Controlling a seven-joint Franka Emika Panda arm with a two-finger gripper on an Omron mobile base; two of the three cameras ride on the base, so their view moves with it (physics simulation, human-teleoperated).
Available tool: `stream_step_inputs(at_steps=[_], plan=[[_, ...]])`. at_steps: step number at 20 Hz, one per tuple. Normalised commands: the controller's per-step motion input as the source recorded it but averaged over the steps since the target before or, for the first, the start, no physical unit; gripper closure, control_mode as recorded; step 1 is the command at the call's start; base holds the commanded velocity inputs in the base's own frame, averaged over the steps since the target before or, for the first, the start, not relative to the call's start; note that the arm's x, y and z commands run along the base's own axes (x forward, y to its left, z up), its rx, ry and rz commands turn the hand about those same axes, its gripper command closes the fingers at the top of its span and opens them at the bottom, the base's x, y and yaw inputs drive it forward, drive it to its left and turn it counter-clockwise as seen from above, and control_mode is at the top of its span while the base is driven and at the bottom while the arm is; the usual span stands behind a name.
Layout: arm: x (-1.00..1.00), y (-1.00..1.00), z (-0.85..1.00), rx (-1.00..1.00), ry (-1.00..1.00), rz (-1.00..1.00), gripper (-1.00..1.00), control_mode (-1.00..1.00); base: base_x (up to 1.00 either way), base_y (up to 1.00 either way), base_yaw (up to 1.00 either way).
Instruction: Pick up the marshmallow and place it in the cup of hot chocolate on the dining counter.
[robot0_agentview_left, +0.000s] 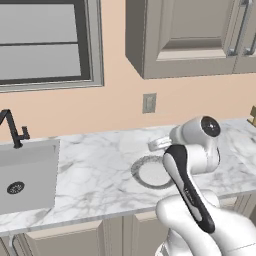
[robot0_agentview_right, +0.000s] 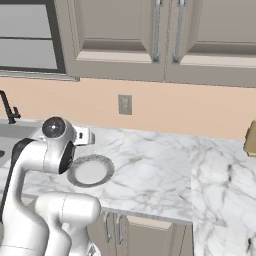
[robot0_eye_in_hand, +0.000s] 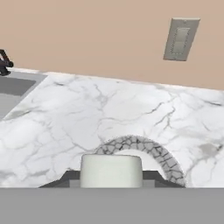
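Observation:
A small whitish-grey marshmallow (robot0_eye_in_hand: 111, 168) sits between the two dark fingertips of my gripper (robot0_eye_in_hand: 111, 180), which is shut on it. Just beyond and below it lies a round grey ribbed plate (robot0_eye_in_hand: 151, 148) on a marble counter with a sink. In the base views the hand (robot0_agentview_left: 159, 143) hangs over the plate's far rim (robot0_agentview_left: 136, 170), and the fingers show at the front of the hand. The right base view has the hand (robot0_agentview_right: 84, 136) above the same plate (robot0_agentview_right: 107, 169). The yellow mug of hot chocolate and the dining counter are out of view.
A sink (robot0_agentview_left: 27, 175) with a black faucet (robot0_agentview_left: 15, 129) lies to the left. A wall outlet (robot0_agentview_left: 149, 103) and upper cabinets (robot0_agentview_right: 160, 40) are behind the counter. A tan wooden object (robot0_agentview_right: 251, 137) stands at the far right, where the counter turns toward me.

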Motion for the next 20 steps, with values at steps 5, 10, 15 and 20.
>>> stream_step_inputs(at_steps=[5,10,15,20], plan=[[-0.07,-0.27,0.05,0.13,-0.28,0.65,1.0,-1.0,0.0,0.0,0.0],[0.0,-0.18,0.0,0.26,-0.35,0.8,1.0,-1.0,0.0,0.0,0.0],[0.06,0.0,0.07,0.37,-0.05,0.46,1.0,-1.0,0.0,0.0,0.0],[0.0,-0.03,0.19,0.27,-0.09,0.37,1.0,-1.0,0.0,0.0,0.0]])
